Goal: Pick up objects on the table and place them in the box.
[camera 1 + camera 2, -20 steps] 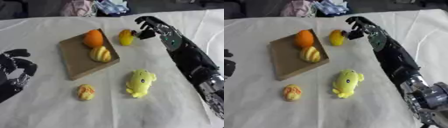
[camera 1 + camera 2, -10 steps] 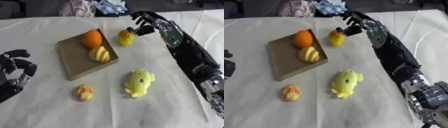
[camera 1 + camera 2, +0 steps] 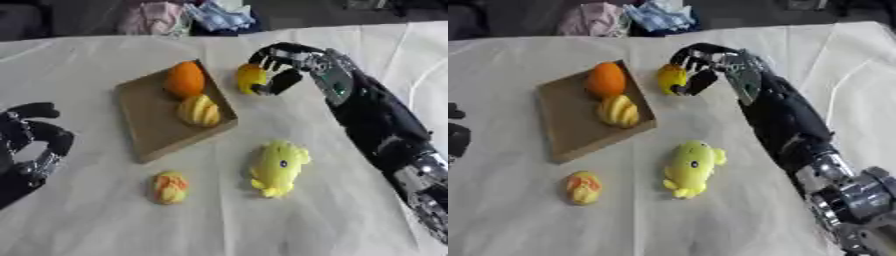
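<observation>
Here, in the left eye view, the right hand [image 3: 282, 70] curls its fingers round a yellow fruit [image 3: 249, 78] just beside the box [image 3: 162, 120] on the counter [image 3: 105, 220]. An orange [image 3: 185, 79] and a striped fruit [image 3: 199, 110] lie in the box. A yellow toy [image 3: 276, 167] and a small fruit [image 3: 169, 187] lie nearer. The left hand [image 3: 31, 142] rests at the left edge, fingers curled, empty.

In the right eye view, only a dark sliver of the left hand shows.

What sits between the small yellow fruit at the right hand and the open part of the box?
The right hand curls around the small yellow fruit beside the box. The orange and the ridged yellow fruit fill the right side; bare floor lies left of them.
</observation>
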